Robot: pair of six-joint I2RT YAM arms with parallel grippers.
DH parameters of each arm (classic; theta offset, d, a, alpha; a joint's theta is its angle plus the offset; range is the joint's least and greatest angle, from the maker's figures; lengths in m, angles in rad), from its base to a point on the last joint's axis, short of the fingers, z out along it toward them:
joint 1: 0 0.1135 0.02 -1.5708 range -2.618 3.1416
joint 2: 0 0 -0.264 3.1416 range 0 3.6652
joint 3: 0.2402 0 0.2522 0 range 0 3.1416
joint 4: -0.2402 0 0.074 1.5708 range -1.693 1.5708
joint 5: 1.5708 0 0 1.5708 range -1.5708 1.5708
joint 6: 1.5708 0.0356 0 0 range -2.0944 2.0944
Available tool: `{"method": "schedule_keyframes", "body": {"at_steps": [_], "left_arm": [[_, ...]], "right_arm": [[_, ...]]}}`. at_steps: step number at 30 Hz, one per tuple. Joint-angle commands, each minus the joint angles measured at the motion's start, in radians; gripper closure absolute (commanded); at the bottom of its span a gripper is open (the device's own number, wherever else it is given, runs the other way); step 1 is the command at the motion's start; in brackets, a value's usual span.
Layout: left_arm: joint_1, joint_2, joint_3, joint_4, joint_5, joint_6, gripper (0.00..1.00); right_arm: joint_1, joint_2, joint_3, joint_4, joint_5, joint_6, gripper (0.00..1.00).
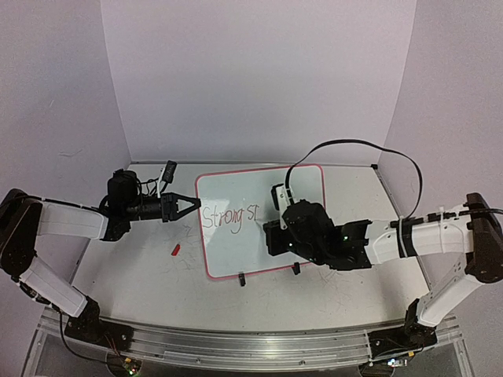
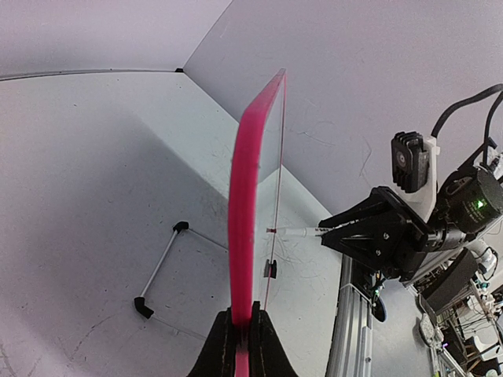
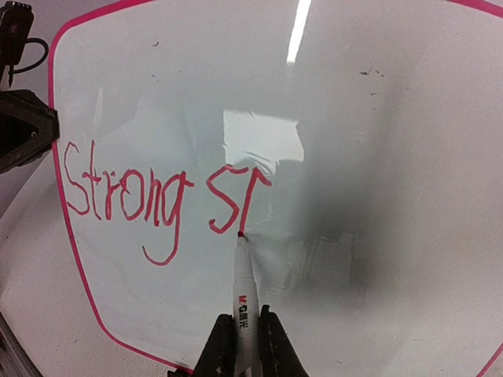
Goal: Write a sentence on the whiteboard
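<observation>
Right wrist view gives you what the top view can't: marker tip touching the whiteboard at the foot of the last stroke. The sentence reads "Strong S" plus one hooked stroke, red, on the board's left half.

From above, the right fingers and the marker are hidden under the wrist. The arm also covers the board's lower right, and the lettering is small.

Left wrist view shows the board edge-on, pink rim running up from the left fingers. They're clenched on that rim. It also catches the right fingers side-on with the marker against the far face. The writing isn't visible there.

Right fingers are clenched on the marker barrel, cut off at the frame bottom.

Count:
- one board, mid table
- one marker
- two black feet at its near edge
- one small red bit on the table left of the board; can't tell what it is

Left fingers meet the board's left edge.
</observation>
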Motion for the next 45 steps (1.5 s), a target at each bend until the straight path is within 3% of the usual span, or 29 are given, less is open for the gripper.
{"method": "schedule_keyframes", "body": {"at_steps": [1,9,19,45], "left_arm": [[-0.016,0.000,0.035,-0.003,0.009,0.018,1.00],[-0.017,-0.003,0.033,-0.003,0.010,0.019,1.00],[-0.018,-0.006,0.033,-0.003,0.008,0.019,1.00],[-0.019,-0.002,0.034,-0.005,0.010,0.020,1.00]], "right_arm": [[0.017,-0.009,-0.033,-0.048,0.005,0.048,1.00],[0.035,-0.008,-0.034,-0.047,0.003,0.055,1.00],[-0.006,-0.097,-0.003,0.086,-0.023,-0.040,1.00],[-0.056,-0.011,0.058,0.083,-0.026,-0.068,1.00]]}}
